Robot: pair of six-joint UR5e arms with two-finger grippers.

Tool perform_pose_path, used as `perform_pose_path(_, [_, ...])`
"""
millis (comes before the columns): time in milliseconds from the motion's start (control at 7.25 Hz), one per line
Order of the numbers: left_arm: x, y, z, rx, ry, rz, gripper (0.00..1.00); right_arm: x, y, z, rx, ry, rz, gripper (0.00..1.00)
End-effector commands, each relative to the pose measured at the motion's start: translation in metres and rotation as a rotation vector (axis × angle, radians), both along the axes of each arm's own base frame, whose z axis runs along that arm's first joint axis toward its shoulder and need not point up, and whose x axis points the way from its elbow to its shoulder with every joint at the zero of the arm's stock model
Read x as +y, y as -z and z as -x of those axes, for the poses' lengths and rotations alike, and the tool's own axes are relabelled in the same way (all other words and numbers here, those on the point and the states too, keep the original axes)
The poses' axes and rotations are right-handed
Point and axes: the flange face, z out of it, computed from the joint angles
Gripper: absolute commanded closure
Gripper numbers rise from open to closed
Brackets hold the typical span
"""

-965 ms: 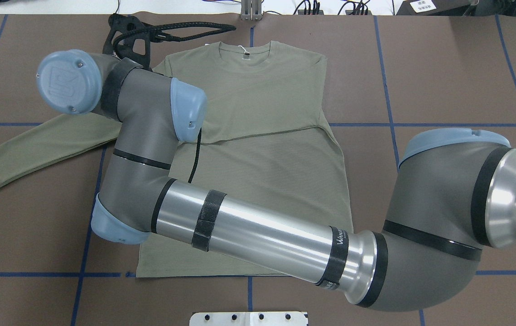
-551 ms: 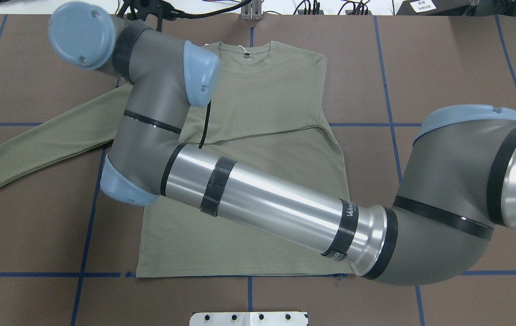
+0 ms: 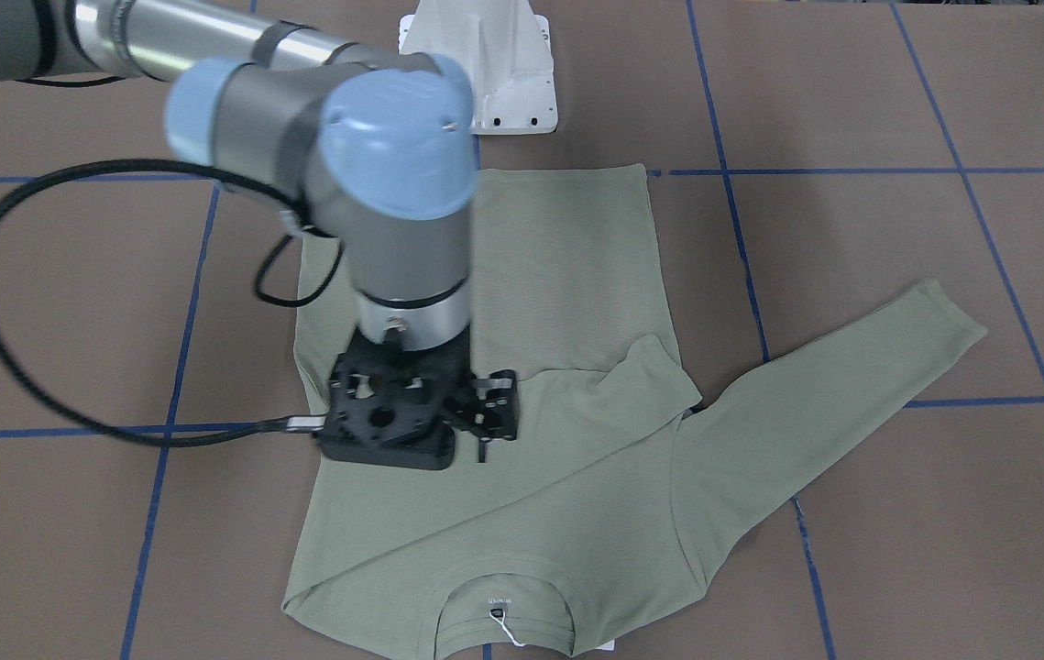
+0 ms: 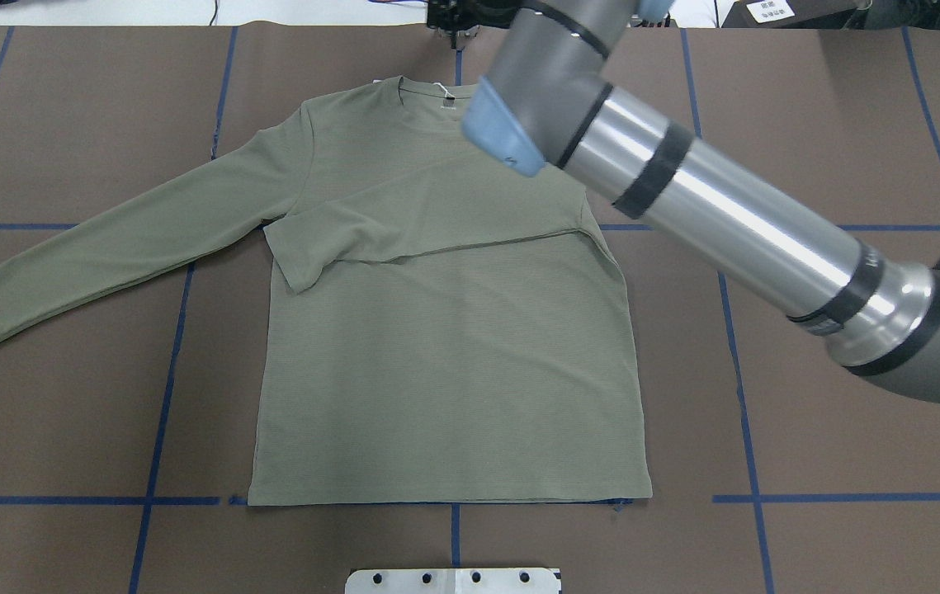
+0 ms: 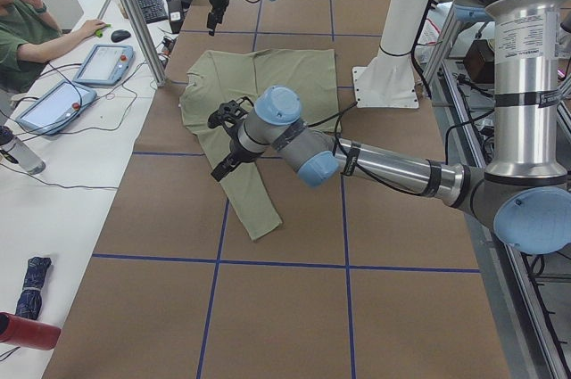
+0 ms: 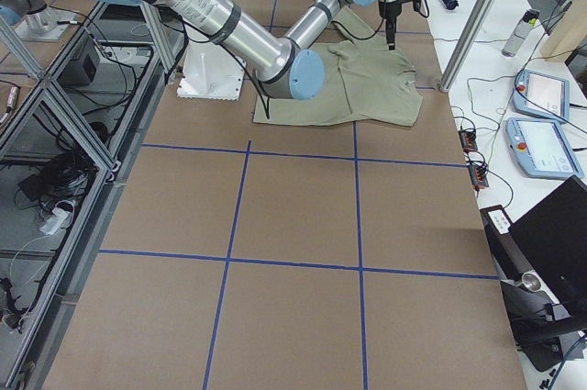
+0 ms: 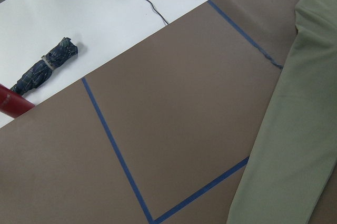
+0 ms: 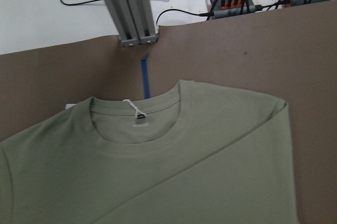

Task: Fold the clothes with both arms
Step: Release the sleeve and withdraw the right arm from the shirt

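The sage-green shirt [image 4: 453, 355] lies flat and face up, its collar [image 4: 424, 95] at the table's far edge. Its left sleeve is folded across the chest, with the cuff [image 4: 292, 264] near the right armpit. Its right sleeve [image 4: 106, 239] lies stretched out to the left. My right gripper [image 3: 489, 417] hangs well above the shirt with nothing in it, and its wrist view looks down on the collar [image 8: 137, 124]. Its jaws stand open. My left gripper [image 5: 221, 163] shows only in the exterior left view, high at the table's left end, and it is open and empty.
The white pedestal base [image 3: 485, 64] stands at the shirt's hem side. An aluminium post [image 8: 129, 8] and cables stand behind the collar. A folded umbrella [image 7: 47, 68] and a red object [image 7: 10, 105] lie on the white side table, where an operator [image 5: 27, 31] sits.
My right arm has swung from over the shirt's right shoulder back to the right, and now hangs above the collar. This uncovers the folded sleeve. The shirt has not moved.
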Motion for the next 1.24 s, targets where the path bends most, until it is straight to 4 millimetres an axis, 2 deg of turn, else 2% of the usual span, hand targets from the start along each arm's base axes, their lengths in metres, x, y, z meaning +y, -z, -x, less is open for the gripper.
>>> perform_pose_path(0, [0.029, -0.023, -0.054, 0.005, 0.003, 0.023, 0.00, -0.005, -0.135, -0.165, 0.018, 0.191, -0.110, 0.00])
perform_pose_path(138, [0.042, -0.035, -0.081, -0.039, -0.021, 0.007, 0.00, -0.006, -0.203, -0.251, 0.015, 0.280, -0.147, 0.00])
perform_pose_path(276, [0.050, -0.048, -0.093, -0.064, -0.043, 0.021, 0.00, 0.002, -0.263, -0.313, 0.008, 0.328, -0.160, 0.00])
perform_pose_path(414, [0.054, -0.052, -0.101, -0.058, -0.054, 0.046, 0.00, 0.016, -0.311, -0.368, 0.020, 0.324, -0.157, 0.00])
perform_pose_path(551, [0.057, -0.070, -0.114, -0.051, -0.051, 0.115, 0.00, 0.039, -0.360, -0.394, 0.029, 0.390, -0.180, 0.00])
perform_pose_path(689, [0.056, -0.084, -0.120, -0.074, -0.014, 0.078, 0.00, 0.070, -0.403, -0.418, 0.041, 0.402, -0.169, 0.00])
perform_pose_path(827, [0.059, -0.130, -0.121, -0.078, -0.001, 0.056, 0.01, 0.101, -0.414, -0.432, 0.042, 0.379, -0.164, 0.00])
perform_pose_path(965, [0.065, -0.150, -0.125, -0.056, -0.007, 0.036, 0.03, 0.116, -0.407, -0.438, 0.043, 0.364, -0.175, 0.00])
perform_pose_path(1103, [0.070, -0.160, -0.139, -0.067, -0.043, 0.044, 0.04, 0.116, -0.408, -0.438, 0.043, 0.364, -0.173, 0.00])
